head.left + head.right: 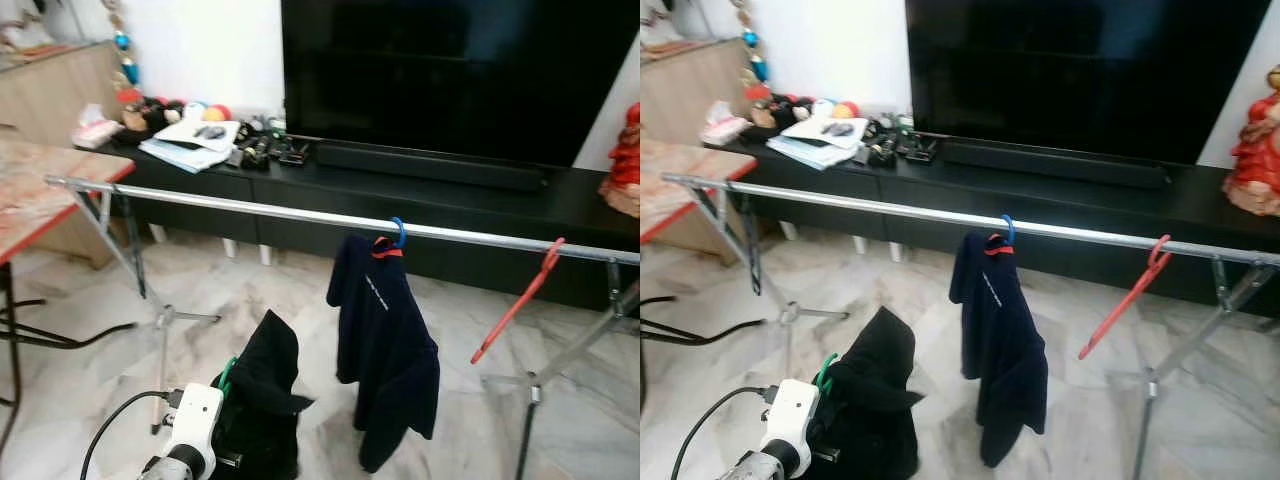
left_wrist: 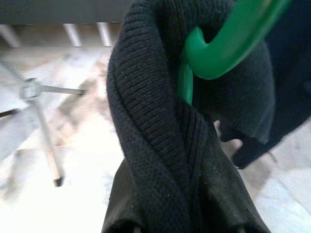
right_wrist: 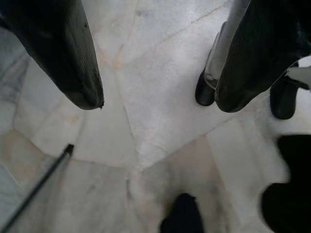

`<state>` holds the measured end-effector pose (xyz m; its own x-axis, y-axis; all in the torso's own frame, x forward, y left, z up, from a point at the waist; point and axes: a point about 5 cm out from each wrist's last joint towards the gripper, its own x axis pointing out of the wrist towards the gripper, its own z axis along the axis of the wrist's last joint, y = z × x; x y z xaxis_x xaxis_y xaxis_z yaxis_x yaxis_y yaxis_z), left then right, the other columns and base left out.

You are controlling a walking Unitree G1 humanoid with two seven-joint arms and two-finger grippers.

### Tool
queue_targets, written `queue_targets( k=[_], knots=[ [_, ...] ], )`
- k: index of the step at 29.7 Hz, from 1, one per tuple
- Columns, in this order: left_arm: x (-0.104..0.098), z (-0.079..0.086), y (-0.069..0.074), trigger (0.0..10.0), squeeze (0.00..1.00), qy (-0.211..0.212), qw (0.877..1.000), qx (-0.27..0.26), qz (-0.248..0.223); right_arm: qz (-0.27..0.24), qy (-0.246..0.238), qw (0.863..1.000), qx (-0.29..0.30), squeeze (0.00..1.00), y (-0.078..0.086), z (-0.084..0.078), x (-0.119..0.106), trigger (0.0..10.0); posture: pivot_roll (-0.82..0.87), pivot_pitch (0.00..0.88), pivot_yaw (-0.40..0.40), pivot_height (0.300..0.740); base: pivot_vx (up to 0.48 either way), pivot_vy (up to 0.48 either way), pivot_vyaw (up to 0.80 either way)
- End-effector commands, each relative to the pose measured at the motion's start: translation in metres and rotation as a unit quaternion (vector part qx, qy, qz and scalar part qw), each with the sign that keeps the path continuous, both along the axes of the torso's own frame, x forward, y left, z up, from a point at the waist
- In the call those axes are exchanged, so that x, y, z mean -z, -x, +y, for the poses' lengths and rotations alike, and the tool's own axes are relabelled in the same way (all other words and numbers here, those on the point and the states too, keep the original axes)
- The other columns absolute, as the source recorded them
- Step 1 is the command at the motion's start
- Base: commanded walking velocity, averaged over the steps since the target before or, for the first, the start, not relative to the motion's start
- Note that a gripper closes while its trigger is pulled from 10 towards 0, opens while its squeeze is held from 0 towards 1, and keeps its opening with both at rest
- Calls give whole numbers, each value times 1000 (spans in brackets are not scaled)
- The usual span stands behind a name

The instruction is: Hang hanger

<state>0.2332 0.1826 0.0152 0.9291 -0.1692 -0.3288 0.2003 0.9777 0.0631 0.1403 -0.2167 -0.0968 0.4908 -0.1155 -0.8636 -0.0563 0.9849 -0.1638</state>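
My left jaws (image 2: 187,228) clamp the limp, heavy-hanging garment (image 1: 262,400) below its stiff green hanger (image 2: 218,53); right jaws (image 3: 155,97) apart, idle.

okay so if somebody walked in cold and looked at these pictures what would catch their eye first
Probably the long silver rail crossing the room before the big black TV. A dark navy garment hangs from it on a blue-hooked hanger, with an empty red hanger to its right. Lower left, the left gripper holds a black garment on a green hanger.
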Motion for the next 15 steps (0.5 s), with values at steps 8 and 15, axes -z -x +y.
queue_targets(
  k=[8, 15],
  knots=[
    [-6, 22, -4, 10000, 0, -11, 998, -51, -16, 6, 16, 1000, -6, 0, 5, -5, 1, 10000, 64, 0, 17, 740, 30, 0, 0],
    [-6, 24, -3, 10000, 0, -15, 998, -59, -15, 3, 9, 1000, 8, 0, 6, -3, 1, 10000, 65, 0, 16, 740, 278, 0, 423]
  ],
)
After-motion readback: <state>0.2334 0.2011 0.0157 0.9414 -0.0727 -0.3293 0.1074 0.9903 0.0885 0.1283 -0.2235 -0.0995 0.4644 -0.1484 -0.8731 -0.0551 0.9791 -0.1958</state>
